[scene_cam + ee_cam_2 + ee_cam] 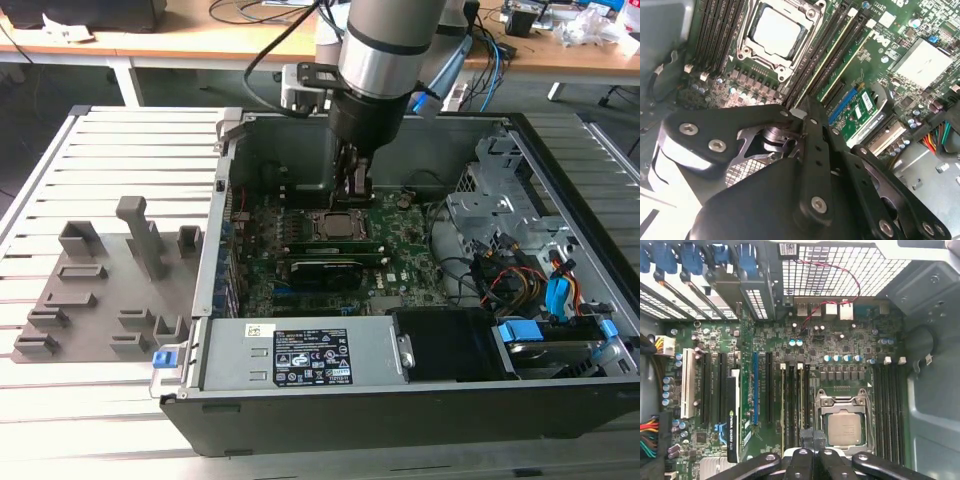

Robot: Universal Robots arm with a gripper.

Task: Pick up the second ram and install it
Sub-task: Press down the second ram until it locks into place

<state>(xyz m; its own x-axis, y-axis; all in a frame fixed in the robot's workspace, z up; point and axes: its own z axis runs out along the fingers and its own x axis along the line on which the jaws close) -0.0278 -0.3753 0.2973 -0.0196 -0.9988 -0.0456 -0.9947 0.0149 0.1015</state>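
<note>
Exterior view, left to right: grey slotted holder (100, 290) lies on the slatted bench (130, 140) near the bench's left edge, just beside the open computer case (400, 420). Its slots look bare from here.

The case takes up the middle and right of the bench. The power supply (300, 355) runs along the case's near wall, and the green motherboard (400, 240) lies flat on the case floor.

The arm comes down from above into the case, with the gripper (357, 190) low over the board at the processor socket (340, 222), toward the case's far wall.

In both wrist views the fingers (806, 436) are drawn together with no visible gap. The tips sit over one end of the second ram (800, 405) (825, 55). I can't tell whether they actually touch it.

That stick stands upright in the memory slot bank just beside the socket, lined up along a slot. Another stick (783, 405) stands parallel to it, farther from the socket. I can't judge whether the latches are engaged.

A graphics card (320, 270) lies between the socket and the power supply.

At the right end of the case there are a cable bundle (500, 280) and blue connectors (555, 295) by the drive bay.
</note>
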